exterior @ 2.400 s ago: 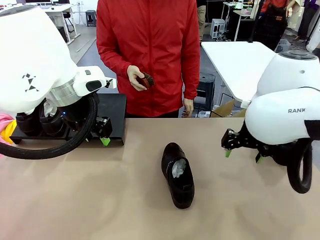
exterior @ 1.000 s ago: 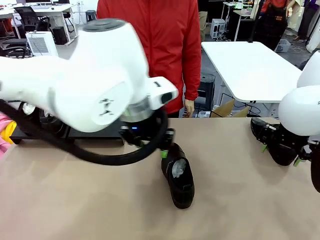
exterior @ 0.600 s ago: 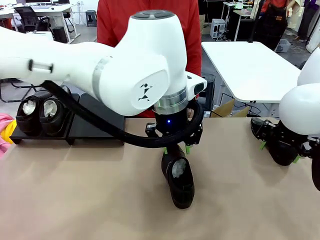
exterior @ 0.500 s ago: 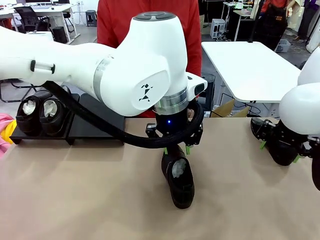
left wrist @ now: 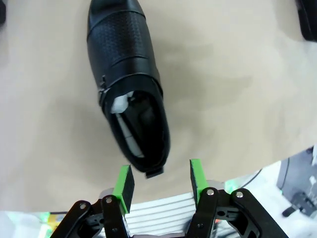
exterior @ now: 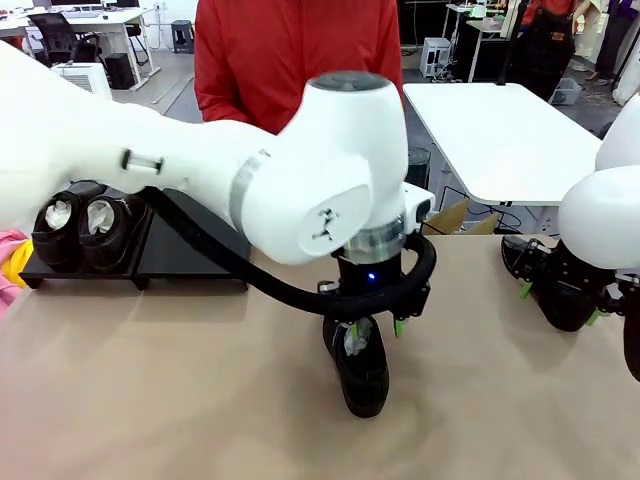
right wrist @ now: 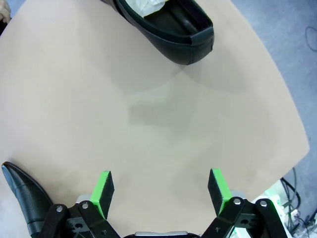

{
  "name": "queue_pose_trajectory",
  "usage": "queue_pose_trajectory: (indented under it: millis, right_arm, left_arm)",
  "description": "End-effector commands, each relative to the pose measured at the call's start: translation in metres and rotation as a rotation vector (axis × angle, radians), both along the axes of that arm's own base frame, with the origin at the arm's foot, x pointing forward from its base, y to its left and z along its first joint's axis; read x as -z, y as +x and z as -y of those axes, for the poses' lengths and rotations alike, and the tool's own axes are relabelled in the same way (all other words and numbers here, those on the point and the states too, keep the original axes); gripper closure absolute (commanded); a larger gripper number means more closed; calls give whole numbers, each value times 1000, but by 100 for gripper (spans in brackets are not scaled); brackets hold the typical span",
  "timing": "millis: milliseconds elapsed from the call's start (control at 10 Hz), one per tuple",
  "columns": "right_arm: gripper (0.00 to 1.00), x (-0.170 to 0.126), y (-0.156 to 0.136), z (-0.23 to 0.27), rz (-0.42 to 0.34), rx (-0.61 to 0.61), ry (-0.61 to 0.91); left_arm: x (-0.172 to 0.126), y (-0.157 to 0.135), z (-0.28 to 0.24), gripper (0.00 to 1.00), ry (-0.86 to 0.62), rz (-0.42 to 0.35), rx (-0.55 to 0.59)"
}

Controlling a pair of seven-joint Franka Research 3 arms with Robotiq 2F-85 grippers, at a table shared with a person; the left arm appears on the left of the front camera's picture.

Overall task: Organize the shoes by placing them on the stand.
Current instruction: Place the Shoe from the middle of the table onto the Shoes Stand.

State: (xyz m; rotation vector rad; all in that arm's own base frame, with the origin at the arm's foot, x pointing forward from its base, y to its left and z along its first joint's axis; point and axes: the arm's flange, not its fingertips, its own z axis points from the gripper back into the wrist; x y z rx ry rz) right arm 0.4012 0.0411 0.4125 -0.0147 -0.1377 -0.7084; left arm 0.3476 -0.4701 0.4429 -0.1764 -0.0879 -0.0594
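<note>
My left wrist camera shows, more plainly than the front view does, my left end effector point(left wrist: 160, 179) part-way apart, its green pads either side of the heel of a black shoe point(left wrist: 130, 84) on the bench point(left wrist: 237, 89), not touching it. My right end effector point(right wrist: 161, 191) gapes wide over bare bench, with another shoe point(right wrist: 166, 22) lying ahead. Farther off, the front view shows the stand point(exterior: 190, 255) with two shoes point(exterior: 100, 225) side by side on its left platform.
</note>
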Motion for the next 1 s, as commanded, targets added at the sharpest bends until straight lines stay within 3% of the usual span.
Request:
queue_pose_trajectory:
  millis: [0, 300, 600, 900]
  right_arm:
    - [0, -1, -1, 2, 4, -13, -4]
    - [0, -1, -1, 2, 4, -13, -4]
    - [0, -1, -1, 2, 4, -13, -4]
    - [0, -1, -1, 2, 4, -13, -4]
  left_arm:
    - [6, 9, 23, 39, -11, 16, -104]
    - [31, 18, 40, 39, 54, 80, -235]
    - [55, 28, 51, 39, 86, 114, -244]
    - [76, 36, 56, 39, 115, 97, -251]
